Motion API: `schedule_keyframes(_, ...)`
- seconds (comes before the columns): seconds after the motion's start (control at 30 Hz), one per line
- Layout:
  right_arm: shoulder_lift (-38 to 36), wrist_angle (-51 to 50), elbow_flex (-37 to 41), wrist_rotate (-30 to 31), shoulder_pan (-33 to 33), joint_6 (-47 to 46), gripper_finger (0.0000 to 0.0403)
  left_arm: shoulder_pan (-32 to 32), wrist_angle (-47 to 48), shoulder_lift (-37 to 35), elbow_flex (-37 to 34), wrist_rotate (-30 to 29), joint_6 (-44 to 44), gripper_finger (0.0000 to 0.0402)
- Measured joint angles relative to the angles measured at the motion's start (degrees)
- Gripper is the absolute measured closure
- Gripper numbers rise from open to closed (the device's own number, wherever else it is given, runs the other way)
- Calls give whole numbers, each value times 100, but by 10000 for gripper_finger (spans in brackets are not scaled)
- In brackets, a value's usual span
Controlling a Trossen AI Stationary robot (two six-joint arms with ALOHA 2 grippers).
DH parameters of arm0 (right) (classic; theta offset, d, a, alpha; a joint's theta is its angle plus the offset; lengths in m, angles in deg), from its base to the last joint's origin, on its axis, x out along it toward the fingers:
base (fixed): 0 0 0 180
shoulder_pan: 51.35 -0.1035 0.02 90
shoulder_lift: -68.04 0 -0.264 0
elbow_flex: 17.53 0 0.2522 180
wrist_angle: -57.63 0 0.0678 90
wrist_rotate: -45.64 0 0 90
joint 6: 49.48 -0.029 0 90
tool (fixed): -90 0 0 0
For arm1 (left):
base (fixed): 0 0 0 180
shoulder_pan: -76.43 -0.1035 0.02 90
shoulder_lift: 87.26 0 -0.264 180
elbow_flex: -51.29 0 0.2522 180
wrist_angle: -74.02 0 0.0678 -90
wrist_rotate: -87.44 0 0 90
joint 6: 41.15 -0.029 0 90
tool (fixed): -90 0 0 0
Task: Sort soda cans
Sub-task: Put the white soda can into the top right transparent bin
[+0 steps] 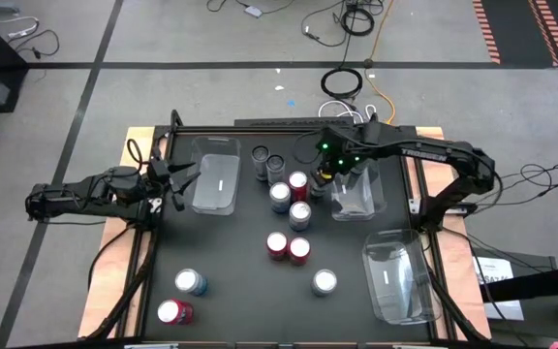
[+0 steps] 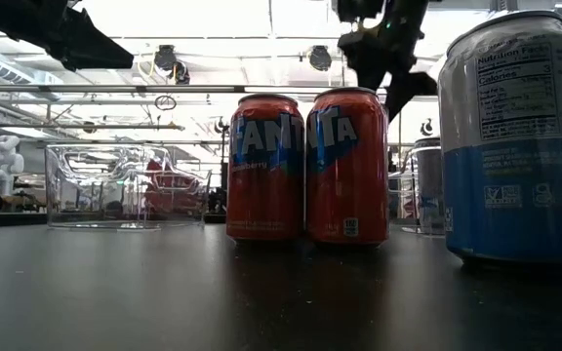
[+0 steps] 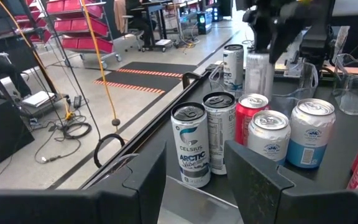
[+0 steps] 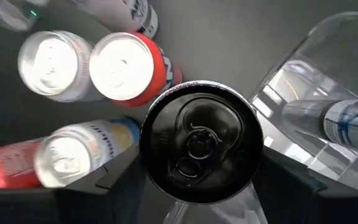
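Note:
Soda cans stand upright on the black table: two silver-grey ones (image 1: pixel 268 160) at the far side, a red one (image 1: pixel 298 182), a blue one (image 1: pixel 280 197), a red pair (image 1: pixel 288 248) and loose ones (image 1: pixel 325 282) (image 1: pixel 191 282) (image 1: pixel 173 312) nearer. My right gripper (image 1: pixel 324 175) is shut on a dark-topped can (image 4: pixel 201 142) beside a clear tray (image 1: pixel 359 191). My left gripper (image 1: pixel 184 179) is open at the left clear tray (image 1: pixel 216 174), touching nothing. In the left wrist view it faces the silver-grey cans (image 3: pixel 190 146). My right gripper pinches the dark-topped can by its upper wall just under the rim (image 4: pixel 146 163), one finger (image 4: pixel 120 180) on each side. The fingers come from above, pointing down. The can is upright and lifted clear of the table.
The tray beside my right gripper holds a silvery can standing upright. A third clear tray (image 1: pixel 400 279) sits at the near right. The table's near middle and left (image 1: pixel 231 310) hold few cans. Cables lie on the floor beyond the far edge.

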Motion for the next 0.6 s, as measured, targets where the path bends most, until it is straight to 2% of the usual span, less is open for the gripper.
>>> schedule_keyframes(0.37,-1129,-130,0,775,13,-494,157,2,0,0,0,-2,-1,230)
schedule_keyframes(0.6,-1430,-1036,-4,1401,60,-996,157,0,0,-1,0,-2,-2,230)
